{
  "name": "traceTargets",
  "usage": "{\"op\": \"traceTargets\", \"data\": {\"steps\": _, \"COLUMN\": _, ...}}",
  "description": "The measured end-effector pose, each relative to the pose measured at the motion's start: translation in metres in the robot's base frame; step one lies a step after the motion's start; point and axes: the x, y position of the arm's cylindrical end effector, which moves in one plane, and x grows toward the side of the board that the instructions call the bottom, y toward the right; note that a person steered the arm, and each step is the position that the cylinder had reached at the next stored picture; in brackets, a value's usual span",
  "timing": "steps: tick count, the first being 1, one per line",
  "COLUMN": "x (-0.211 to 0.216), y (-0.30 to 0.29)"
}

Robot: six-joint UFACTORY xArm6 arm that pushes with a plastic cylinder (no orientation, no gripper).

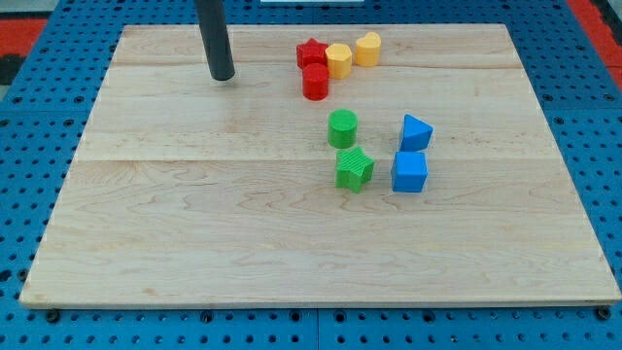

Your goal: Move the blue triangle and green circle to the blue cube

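Observation:
The blue cube (409,172) sits right of the board's middle. The blue triangle (415,131) stands just above it, nearly touching. The green circle (342,127) is to the left of the triangle, a little apart from both blue blocks. A green star (355,168) lies just below the circle and left of the cube. My tip (223,75) rests on the board at the upper left, well to the left of all these blocks and touching none.
A cluster sits near the top edge: a red star (310,53), a red cylinder (315,83), a yellow hexagon (338,60) and a yellow heart (367,49). The wooden board (194,214) lies on a blue pegboard.

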Motion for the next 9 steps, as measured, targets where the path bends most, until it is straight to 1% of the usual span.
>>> {"op": "traceTargets", "data": {"steps": 1, "x": 0.041, "y": 0.0}}
{"op": "traceTargets", "data": {"steps": 2, "x": 0.099, "y": 0.005}}
{"op": "traceTargets", "data": {"steps": 4, "x": 0.11, "y": 0.126}}
{"op": "traceTargets", "data": {"steps": 5, "x": 0.082, "y": 0.14}}
{"op": "traceTargets", "data": {"steps": 6, "x": 0.11, "y": 0.176}}
{"op": "traceTargets", "data": {"steps": 7, "x": 0.101, "y": 0.181}}
{"op": "traceTargets", "data": {"steps": 8, "x": 0.06, "y": 0.202}}
{"op": "traceTargets", "data": {"steps": 9, "x": 0.085, "y": 0.269}}
